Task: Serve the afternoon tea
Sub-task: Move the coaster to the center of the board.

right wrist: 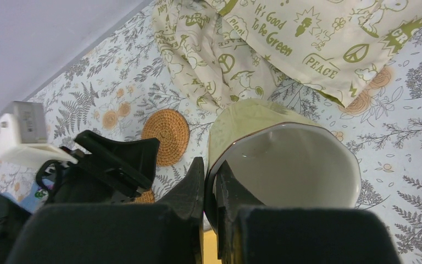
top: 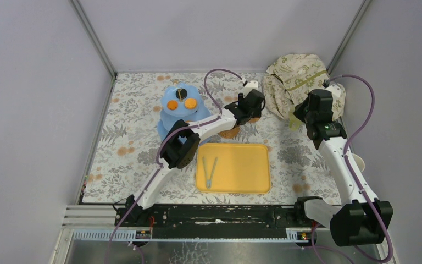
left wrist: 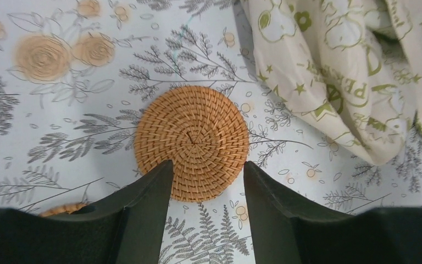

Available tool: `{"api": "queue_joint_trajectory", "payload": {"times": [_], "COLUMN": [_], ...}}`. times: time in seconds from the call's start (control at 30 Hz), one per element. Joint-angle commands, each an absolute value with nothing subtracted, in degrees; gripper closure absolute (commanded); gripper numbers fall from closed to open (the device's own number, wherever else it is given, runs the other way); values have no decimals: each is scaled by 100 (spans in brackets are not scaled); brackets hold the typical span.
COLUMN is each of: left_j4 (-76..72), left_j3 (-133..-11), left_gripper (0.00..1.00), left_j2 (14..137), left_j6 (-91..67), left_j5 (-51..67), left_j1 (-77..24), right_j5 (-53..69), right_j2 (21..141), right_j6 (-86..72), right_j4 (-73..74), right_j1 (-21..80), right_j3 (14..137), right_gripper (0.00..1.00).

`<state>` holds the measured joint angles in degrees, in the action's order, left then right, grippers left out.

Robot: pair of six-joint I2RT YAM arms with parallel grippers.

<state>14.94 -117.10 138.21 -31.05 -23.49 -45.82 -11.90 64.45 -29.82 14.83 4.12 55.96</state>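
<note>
Right gripper (right wrist: 209, 176) pinching cup (right wrist: 291, 159) wall, cloth (right wrist: 264, 49) bunching just behind; left gripper (left wrist: 207, 181) hovering, jaws apart, over coaster (left wrist: 191, 142), cloth edge lying near

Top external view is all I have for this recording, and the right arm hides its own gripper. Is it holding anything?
Observer: Yes. The right gripper is shut on the rim of a pale cup, one finger inside and one outside.
Operator: And the left gripper, by the cloth?
Observer: The left gripper is open and holds nothing. Its fingers frame the near edge of a round woven coaster lying flat on the tablecloth.
</note>
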Motion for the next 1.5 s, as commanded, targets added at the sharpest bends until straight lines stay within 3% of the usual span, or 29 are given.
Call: {"api": "queue_joint_trajectory", "payload": {"times": [0.0, 0.5, 1.47], "left_j4": [1230, 2122, 2277], "left_j3": [-12051, -12574, -11307], "left_gripper": [43, 45, 47], "left_j2": [14166, 14650, 14107], "left_j6": [-3032, -3433, -3726], "left_j5": [-1982, -1483, -1590], "left_j1": [-4454, -4421, -4927], "right_j5": [-1531, -1524, -1568], "right_j2": [6288, 6252, 5995], "right_j6": [-2929, -2936, -2865], "right_j4": [779, 648, 906], "right_j1": [409, 402, 403], "right_j3": [5797, 5713, 5735], "right_gripper": [100, 100, 100]}}
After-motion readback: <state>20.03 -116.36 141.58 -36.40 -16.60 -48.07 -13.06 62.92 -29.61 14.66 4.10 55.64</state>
